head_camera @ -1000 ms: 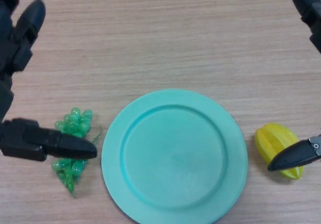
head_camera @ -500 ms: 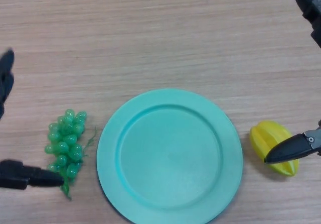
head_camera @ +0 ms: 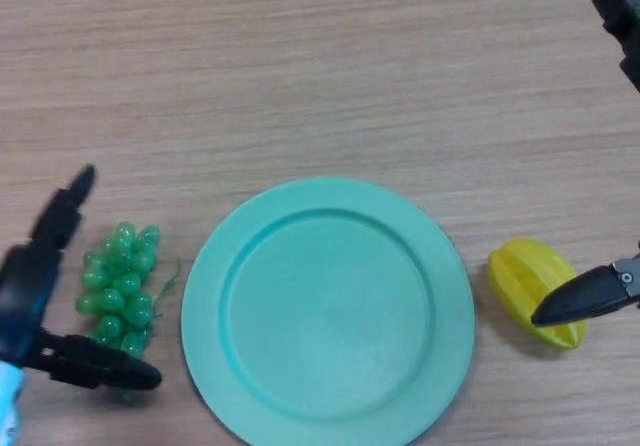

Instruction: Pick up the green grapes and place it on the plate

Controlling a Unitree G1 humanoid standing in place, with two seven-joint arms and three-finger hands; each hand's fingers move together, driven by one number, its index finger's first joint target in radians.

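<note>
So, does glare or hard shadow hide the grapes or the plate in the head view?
Head view: light is even, no glare on the plate; grapes show only tiny highlights. Head view: shadows are soft and faint; only the thumb of the left robot hand covers the bunch's lower end.

I see a light wood-grain table (head_camera: 320, 76) filling the whole head view. Three things lie directly on it, all along the near edge. A round teal plate (head_camera: 327, 311) sits in the middle, with nothing on it. To its left, just beside the rim, lie the green grapes (head_camera: 117, 284), flat on the wood. To its right, a little apart from the rim, lies a yellow star fruit (head_camera: 530, 288).
</note>
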